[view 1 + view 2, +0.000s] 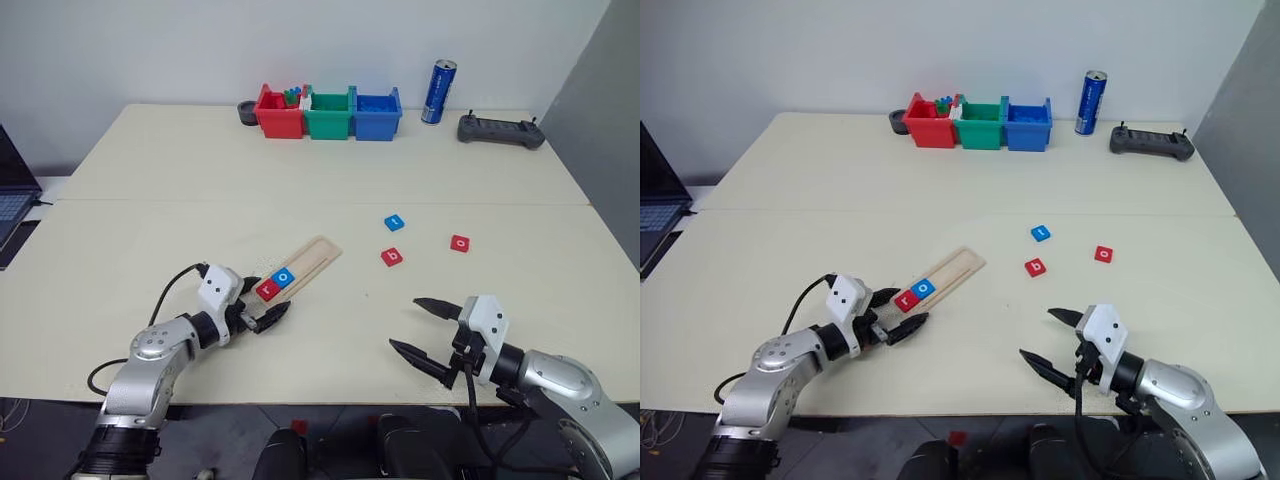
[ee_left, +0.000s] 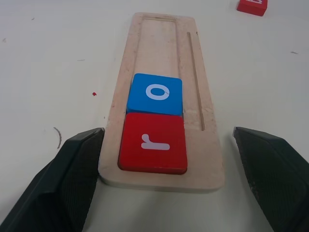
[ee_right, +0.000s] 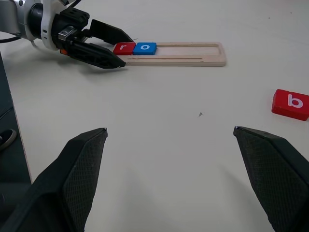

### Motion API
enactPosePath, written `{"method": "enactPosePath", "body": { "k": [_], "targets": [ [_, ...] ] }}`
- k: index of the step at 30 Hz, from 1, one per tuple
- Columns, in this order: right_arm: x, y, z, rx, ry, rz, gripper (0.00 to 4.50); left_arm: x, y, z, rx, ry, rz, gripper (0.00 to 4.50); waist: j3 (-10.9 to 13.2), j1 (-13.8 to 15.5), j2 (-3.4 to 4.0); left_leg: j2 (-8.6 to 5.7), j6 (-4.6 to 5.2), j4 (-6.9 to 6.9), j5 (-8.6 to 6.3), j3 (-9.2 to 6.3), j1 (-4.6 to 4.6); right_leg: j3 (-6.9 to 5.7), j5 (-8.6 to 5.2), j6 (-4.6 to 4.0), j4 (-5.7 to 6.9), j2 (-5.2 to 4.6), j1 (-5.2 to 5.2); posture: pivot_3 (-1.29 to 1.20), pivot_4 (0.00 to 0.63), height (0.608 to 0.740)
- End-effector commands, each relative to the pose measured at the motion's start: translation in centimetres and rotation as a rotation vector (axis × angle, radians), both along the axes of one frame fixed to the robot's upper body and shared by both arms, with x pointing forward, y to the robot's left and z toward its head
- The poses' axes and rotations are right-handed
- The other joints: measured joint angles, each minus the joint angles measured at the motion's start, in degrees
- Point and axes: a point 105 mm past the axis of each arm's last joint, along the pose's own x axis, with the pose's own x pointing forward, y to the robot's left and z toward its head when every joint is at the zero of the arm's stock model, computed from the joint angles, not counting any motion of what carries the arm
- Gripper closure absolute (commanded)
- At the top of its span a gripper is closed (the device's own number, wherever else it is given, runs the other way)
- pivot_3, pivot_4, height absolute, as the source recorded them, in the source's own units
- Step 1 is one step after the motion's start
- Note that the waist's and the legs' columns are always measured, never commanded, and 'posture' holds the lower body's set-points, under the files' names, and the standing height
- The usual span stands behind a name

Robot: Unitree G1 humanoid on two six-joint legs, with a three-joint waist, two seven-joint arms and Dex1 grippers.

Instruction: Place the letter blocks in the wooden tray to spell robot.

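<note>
So far the wooden tray (image 1: 305, 262) on the table (image 1: 150, 210) held red "r" (image 2: 153, 142) and blue "o" (image 2: 156, 93). Left gripper (image 1: 262, 305) straddled its near end, fingers released; right gripper (image 1: 428, 328) released, empty. Red "b" (image 1: 392, 257) probably came next, needing a right-hand reach.

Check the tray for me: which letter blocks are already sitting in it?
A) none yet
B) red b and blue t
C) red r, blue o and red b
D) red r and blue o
D: the wooden tray holds the red r at its near end with the blue o right beside it, while the red b lies out on the table.
</note>
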Motion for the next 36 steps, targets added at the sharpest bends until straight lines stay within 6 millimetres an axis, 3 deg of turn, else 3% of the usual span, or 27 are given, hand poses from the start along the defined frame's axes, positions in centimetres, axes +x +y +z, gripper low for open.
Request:
{"method": "enactPosePath", "body": {
  "k": [1,9,14,18,26,36],
  "targets": [
    [-0.6,0.7,1.3,0.022,-0.053,0.038,0.04,0.3,-0.3,-0.2,0.053,0.034,-0.002,0.0,0.0,0.01,0.0,0.0,0.0,0.0,0.0,0.0,0.0,-0.01,0.0,0.0,0.0,0.0,0.0,0.0,0.15,0.74],
    [-0.9,1.6,1.7,0.038,-0.05,0.092,0.04,-0.2,-1.2,-0.3,0.108,0.105,-0.049,0.0,0.0,0.0,0.0,0.0,0.0,0.0,0.0,0.0,0.01,0.0,0.0,0.0,0.01,0.0,0.0,0.0,0.15,0.74],
    [-0.7,2.2,2.1,0.044,-0.067,0.122,0.0,-0.4,-0.8,-0.5,0.126,0.153,-0.031,1.1,-0.01,-0.04,0.02,0.0,0.0,-0.01,0.0,0.0,0.02,0.0,0.0,0.0,0.01,0.0,0.0,0.0,0.15,0.74],
    [-0.6,2.3,2.0,0.011,-0.088,0.167,0.0,-0.7,-0.8,-0.5,0.111,0.171,-0.055,1.11,-0.01,-0.03,0.02,0.0,0.0,-0.01,0.0,0.0,0.02,0.0,0.0,0.0,0.01,0.0,0.0,0.0,0.15,0.74],
    [-0.6,1.8,1.9,-0.059,-0.07,0.258,0.0,-2.8,-2.1,-0.6,0.267,0.082,-0.42,1.11,-0.01,0.18,0.01,0.0,0.0,-0.03,0.0,0.01,0.01,-0.02,-0.02,-0.02,-0.02,-0.01,0.0,0.0,0.15,0.74],
    [-1.9,-0.9,1.8,-0.168,-0.023,0.222,0.0,-0.6,-4.1,-0.2,0.388,-0.01,-0.72,1.11,-0.01,1.13,0.0,-0.05,0.01,0.02,-0.01,0.02,-0.05,-0.02,-0.01,-0.02,-0.06,-0.02,0.01,0.0,0.15,0.74]
  ]
}}
